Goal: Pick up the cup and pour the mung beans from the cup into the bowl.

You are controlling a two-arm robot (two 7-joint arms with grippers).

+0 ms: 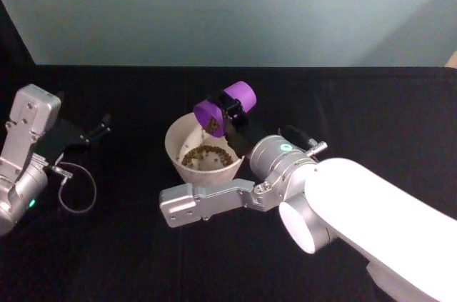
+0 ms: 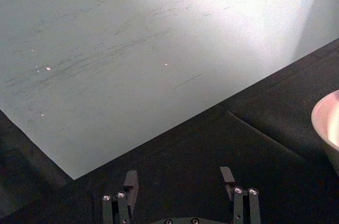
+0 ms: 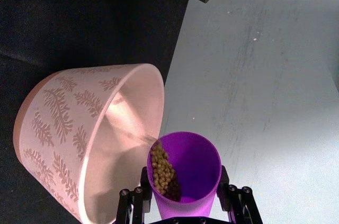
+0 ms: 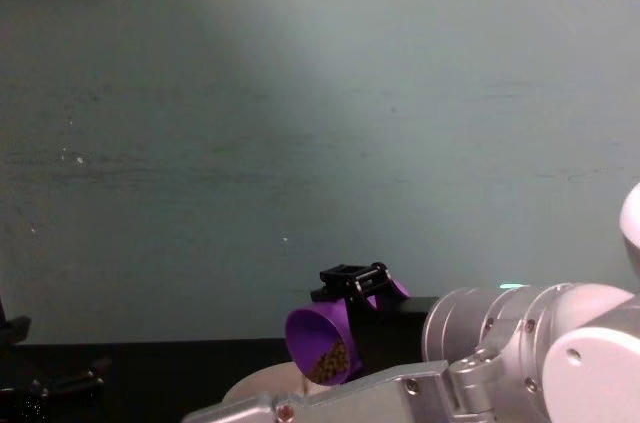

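My right gripper [image 1: 233, 111] is shut on the purple cup [image 1: 225, 108], holding it tipped on its side above the far rim of the bowl [image 1: 173, 153]. Mung beans [image 3: 163, 172] lie along the cup's lower wall near its mouth, and more mung beans [image 1: 204, 156] form a ring inside the bowl. From the chest, the tilted cup [image 4: 328, 338] hangs just over the bowl [image 4: 262, 385]. The right wrist view has the cup [image 3: 184, 173] between the fingers [image 3: 231, 203] beside the pale pink, leaf-patterned bowl [image 3: 63, 128]. At the table's left my left gripper [image 2: 180, 181] rests open and empty.
A black cloth [image 1: 385, 109] covers the table in front of a pale green wall [image 1: 235, 9]. A thin cable loop [image 1: 77, 191] lies by the left arm. My right forearm [image 1: 207, 200] stretches across the table in front of the bowl.
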